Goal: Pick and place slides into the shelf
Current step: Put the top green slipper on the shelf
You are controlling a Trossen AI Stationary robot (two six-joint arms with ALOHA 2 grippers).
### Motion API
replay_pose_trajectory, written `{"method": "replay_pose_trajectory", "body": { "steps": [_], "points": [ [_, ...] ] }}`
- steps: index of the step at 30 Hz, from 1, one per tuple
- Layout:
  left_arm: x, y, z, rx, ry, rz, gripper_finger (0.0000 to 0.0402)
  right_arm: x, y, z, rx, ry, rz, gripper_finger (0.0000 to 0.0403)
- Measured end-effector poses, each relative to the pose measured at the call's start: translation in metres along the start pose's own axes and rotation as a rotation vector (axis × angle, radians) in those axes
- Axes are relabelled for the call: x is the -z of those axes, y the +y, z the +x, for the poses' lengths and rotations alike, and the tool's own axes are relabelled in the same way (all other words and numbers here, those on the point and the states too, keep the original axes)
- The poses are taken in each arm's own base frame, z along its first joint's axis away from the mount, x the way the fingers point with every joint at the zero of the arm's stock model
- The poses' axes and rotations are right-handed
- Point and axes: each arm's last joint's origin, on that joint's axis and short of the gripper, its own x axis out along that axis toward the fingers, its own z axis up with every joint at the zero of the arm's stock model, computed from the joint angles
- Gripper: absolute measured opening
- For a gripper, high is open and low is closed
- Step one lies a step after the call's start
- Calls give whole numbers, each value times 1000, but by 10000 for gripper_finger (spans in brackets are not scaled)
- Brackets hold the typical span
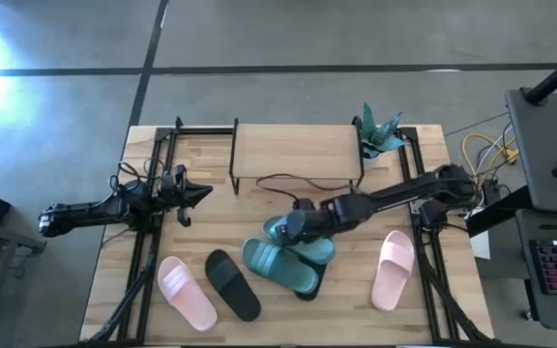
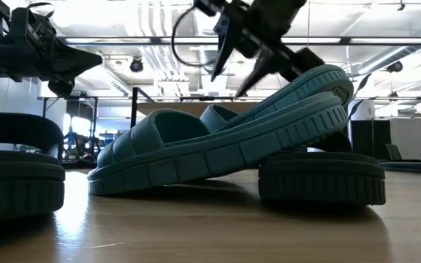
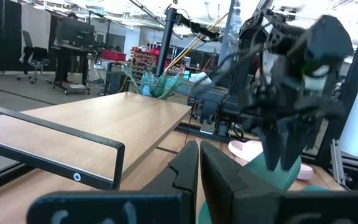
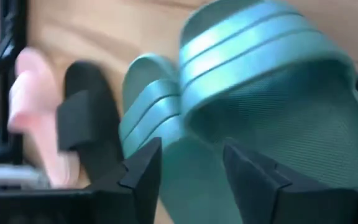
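Above the heap at mid-desk, the right hand (image 1: pixel 288 228) hovers open over the upper teal slide (image 1: pixel 303 240); it should straddle one edge squarely before closing, while the left hand (image 1: pixel 204 194) waits closed

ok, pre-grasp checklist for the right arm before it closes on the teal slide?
1. Right hand above the upper teal slide: ok.
2. Fingers open, not yet around the slide: ok.
3. Target lying flat: not ok, it leans on the second teal slide and a black slide.
4. Shelf top free of slides: ok.
5. Left hand parked at the table's left, away from the pile: ok.
6. Which part the fingers would close on: cannot tell.
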Motion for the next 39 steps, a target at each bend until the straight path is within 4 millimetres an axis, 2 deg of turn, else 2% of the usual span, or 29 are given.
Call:
{"method": "replay_pose_trajectory", "body": {
  "steps": [6,14,18,22,27,31,35,39],
  "points": [
    [0,0,0,0,0,0,3,-3,-3,15,31,-128,146,184],
    [0,0,0,0,1,0,3,-3,-10,33,88,-138,145,180],
    [0,0,0,0,1,0,3,-4,-12,42,104,-176,165,152],
    [0,0,0,1,1,0,3,-6,-12,43,95,-243,189,96],
    [0,0,0,0,1,0,3,-8,-10,33,73,-333,181,20],
    [0,0,0,0,1,0,3,1,0,14,30,-460,162,15],
    [0,0,0,0,1,0,3,12,9,-19,30,-572,145,14],
    [0,0,0,0,0,0,3,16,15,-52,34,-554,127,14]
  ]
}}
